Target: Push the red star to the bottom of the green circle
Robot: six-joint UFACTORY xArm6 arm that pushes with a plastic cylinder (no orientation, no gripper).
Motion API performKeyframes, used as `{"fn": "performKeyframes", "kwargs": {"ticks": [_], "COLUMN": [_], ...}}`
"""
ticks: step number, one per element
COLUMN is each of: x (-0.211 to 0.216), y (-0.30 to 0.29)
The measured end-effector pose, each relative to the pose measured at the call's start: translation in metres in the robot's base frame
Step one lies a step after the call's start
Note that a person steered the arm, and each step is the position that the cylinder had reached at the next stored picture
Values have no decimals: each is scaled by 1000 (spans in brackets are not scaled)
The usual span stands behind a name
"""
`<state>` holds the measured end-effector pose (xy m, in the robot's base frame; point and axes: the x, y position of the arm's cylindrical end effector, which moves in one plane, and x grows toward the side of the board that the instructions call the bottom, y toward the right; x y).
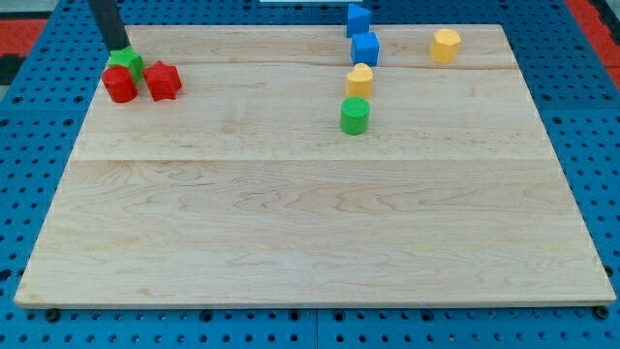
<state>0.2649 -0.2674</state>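
Filling most of the view, the pale wooden worktop (291, 223) lies on a blue pegboard (29, 145). My dark rod (107, 21) comes down from the view's top left, and my tip (120, 48) sits at the worktop's top-left corner, touching or just above the top edge of a small green block (127, 62) whose shape I cannot make out. There is no hand on this arm, so nothing is clenched or grasped; the rod only stands against the blocks.

Just below that green block sits a red round block (120, 85), and just beside it on the view's right lies the red star block (162, 80); the three form a tight cluster. The red star is thus at the far left, well apart from the green circle block (355, 116), which stands right of centre in the upper half. Directly above the green circle, close to it, is a yellow heart-like block (359, 80). Above that come a blue cube-like block (365, 47) and another blue block (358, 18) at the top edge. A yellow hexagon-like block (446, 45) stands toward the top right.
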Motion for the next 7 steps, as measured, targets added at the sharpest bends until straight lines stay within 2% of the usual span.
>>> {"fn": "performKeyframes", "kwargs": {"ticks": [1, 3, 5, 6, 7], "x": [24, 37, 87, 129, 134], "y": [17, 61, 135, 136, 188]}}
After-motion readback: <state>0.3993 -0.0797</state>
